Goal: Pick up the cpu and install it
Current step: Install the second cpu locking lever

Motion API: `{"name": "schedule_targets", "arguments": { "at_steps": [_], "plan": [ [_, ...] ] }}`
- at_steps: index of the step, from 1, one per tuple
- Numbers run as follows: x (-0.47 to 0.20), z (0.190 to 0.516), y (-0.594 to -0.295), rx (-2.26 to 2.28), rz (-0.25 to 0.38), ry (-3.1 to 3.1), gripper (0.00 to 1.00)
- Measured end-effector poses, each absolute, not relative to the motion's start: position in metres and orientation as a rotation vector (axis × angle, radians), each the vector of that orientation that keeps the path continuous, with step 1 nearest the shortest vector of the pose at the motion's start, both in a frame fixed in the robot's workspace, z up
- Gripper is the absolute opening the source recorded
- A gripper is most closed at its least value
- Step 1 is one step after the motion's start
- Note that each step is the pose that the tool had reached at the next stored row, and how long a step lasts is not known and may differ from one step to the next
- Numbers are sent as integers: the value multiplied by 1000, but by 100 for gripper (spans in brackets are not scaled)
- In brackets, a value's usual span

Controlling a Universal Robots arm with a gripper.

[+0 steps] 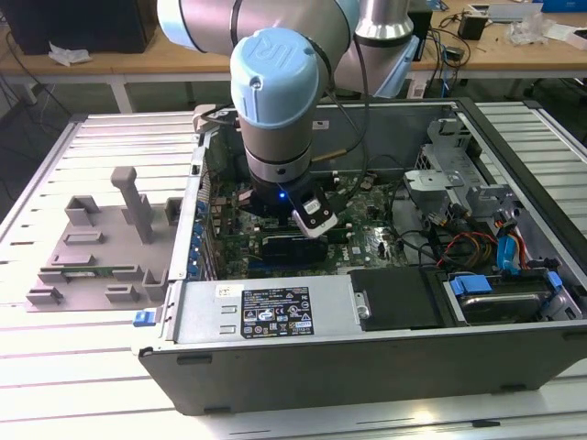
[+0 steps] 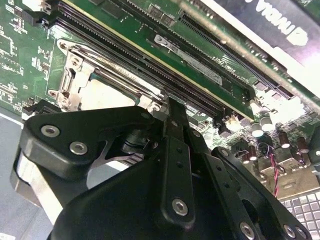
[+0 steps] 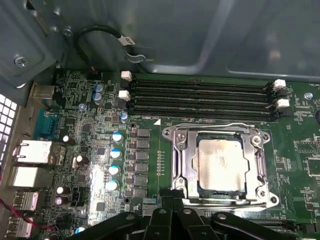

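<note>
The cpu point(image 3: 221, 165), a square chip with a silver-grey metal top, lies flat inside the metal socket frame point(image 3: 180, 150) on the green motherboard point(image 3: 90, 125). In the second wrist view its pale top point(image 2: 102, 97) shows just beyond the black gripper body. My gripper point(image 3: 173, 196) hangs low over the near edge of the socket, its fingers point(image 2: 175, 120) pressed together with nothing between them. In the exterior view the arm reaches down into the open computer case, with the gripper point(image 1: 312, 220) over the board.
The case walls point(image 1: 367, 321) ring the board. Memory slots point(image 3: 200, 95) run beside the socket, and a black card point(image 2: 280, 20) lies past them. Drive bays and cables point(image 1: 477, 247) fill the exterior view's right. A grey fixture plate point(image 1: 92, 257) sits outside the case on the exterior view's left.
</note>
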State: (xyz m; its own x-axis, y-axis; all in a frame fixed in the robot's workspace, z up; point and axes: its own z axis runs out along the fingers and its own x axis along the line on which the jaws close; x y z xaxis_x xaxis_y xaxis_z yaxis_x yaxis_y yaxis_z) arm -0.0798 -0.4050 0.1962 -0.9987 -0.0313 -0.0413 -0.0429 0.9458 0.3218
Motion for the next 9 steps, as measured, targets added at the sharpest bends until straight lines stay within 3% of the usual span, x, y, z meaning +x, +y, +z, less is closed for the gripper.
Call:
{"name": "schedule_targets", "arguments": {
  "at_steps": [9],
  "plan": [
    [-84,193,-405,-58,565,3053,11]
  ]
}}
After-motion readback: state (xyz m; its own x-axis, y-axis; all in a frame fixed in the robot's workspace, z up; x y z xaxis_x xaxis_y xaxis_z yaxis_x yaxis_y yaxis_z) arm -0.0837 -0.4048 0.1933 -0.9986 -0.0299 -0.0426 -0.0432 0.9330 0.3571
